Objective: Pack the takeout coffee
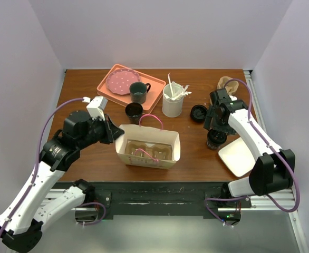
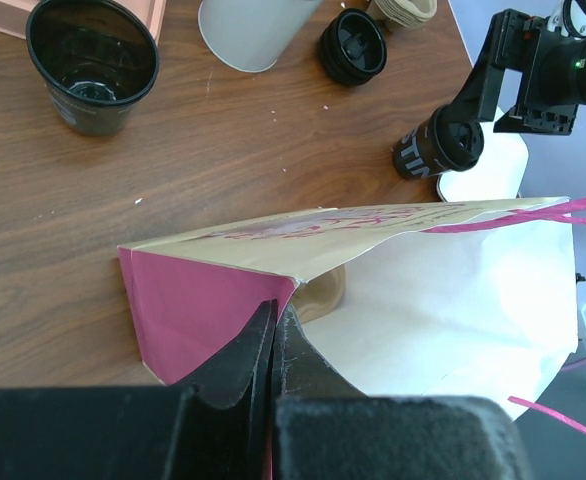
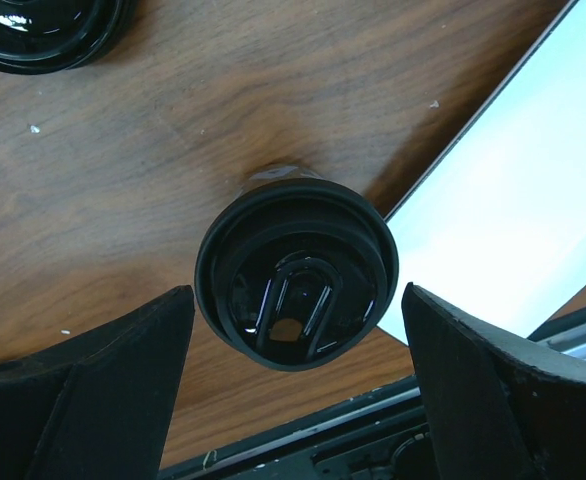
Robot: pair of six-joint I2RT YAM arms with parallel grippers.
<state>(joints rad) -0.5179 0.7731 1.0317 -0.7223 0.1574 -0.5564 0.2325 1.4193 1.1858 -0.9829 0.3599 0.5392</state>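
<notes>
From overhead, the coffee cup (image 1: pixel 216 138) was only a dark round shape on the tabletop (image 1: pixel 196 153). It sat under my right claw (image 1: pixel 216 128), to the right of the paper bag (image 1: pixel 148 156) and just beside the white plate (image 1: pixel 240 157). The right wrist camera looked straight down on its black lid (image 3: pixel 295 283). The cup stood upright, long axis vertical, lid up. The fingers (image 3: pixel 103 380) were spread wide on either side and clear of it, so that claw was released. Only the left wrist camera caught the cup's side, where white letters read "TIN"; the rest ran out of sight. That view also showed my left claw (image 2: pixel 273 320) clenched on the bag's edge, at its pink side panel. A loose lid (image 1: pixel 198 113) lay apart on the tabletop, beyond the cup.
</notes>
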